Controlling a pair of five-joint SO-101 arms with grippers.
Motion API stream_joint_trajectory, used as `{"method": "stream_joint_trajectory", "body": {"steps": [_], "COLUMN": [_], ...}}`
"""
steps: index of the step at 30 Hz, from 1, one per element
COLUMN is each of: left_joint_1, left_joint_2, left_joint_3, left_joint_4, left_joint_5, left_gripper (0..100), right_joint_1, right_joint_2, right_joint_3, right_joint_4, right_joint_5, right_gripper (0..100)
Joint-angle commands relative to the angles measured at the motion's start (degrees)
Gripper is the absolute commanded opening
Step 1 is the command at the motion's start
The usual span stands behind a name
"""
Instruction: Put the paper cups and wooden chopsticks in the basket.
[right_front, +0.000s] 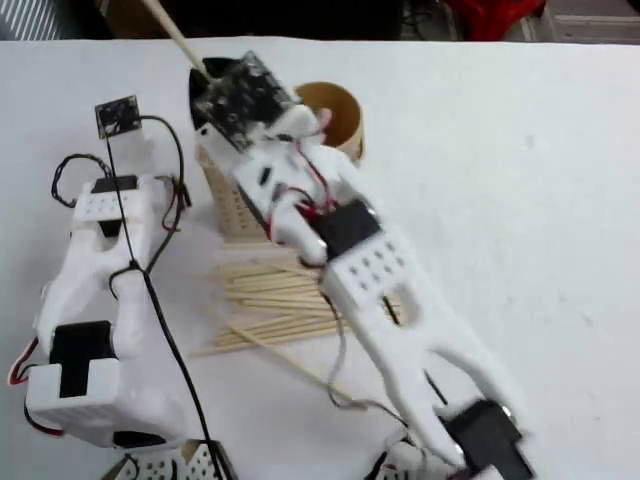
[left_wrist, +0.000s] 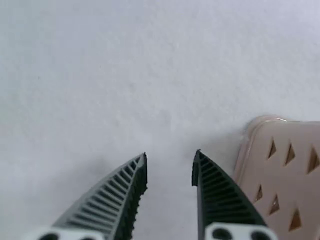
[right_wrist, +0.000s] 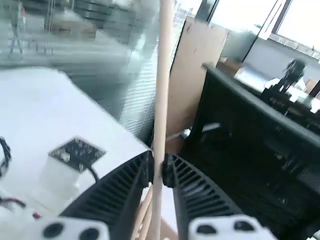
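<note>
1 chopstick (right_wrist: 161, 100) tight in right pincer (right_wrist: 157, 162), left pincer (left_wrist: 170, 167) agape, empty; 1 paper cup (right_front: 335, 110); perhaps 12 loose chopsticks (right_front: 275, 300).

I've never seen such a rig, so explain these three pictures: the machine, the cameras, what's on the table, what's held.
These are two white robot arms at a white table, each ending in a black two-fingered gripper. The high view looks down from a fixed camera; the other two come from cameras on the arms' wrists. On the table are a beige perforated plastic basket, a brown paper cup close by it, and a loose pile of pale wooden chopsticks. The right gripper is shut on one long wooden chopstick, held up near the basket. The left gripper is open, above the table beside the basket's corner.
</note>
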Motion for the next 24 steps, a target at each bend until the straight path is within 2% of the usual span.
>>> {"method": "stream_joint_trajectory", "body": {"steps": [1,5,10,17,21,24], "left_joint_1": [0.57,0.57,0.57,0.57,0.57,0.57], "left_joint_2": [-1.63,-1.63,-1.63,-1.63,-1.63,-1.63], "left_joint_3": [-0.79,-0.79,-0.79,-0.79,-0.79,-0.79], "left_joint_4": [-1.05,-1.05,-1.05,-1.05,-1.05,-1.05], "left_joint_5": [0.44,0.44,0.44,0.44,0.44,0.44], "left_gripper": [17,17,17,17,17,17], "right_joint_1": [0.92,1.80,3.38,4.26,3.91,1.19], "right_joint_2": [5.58,6.73,4.62,-4.97,-11.03,-11.82], "right_joint_3": [-3.60,-3.43,-3.43,-3.52,-3.43,-3.34], "right_joint_4": [-3.12,-2.68,1.54,30.90,46.90,56.84], "right_joint_5": [-0.44,-0.79,-7.03,-6.86,-6.68,-1.67], "right_gripper": [6.7,7.9,14.9,12.6,15.6,18.7]}}
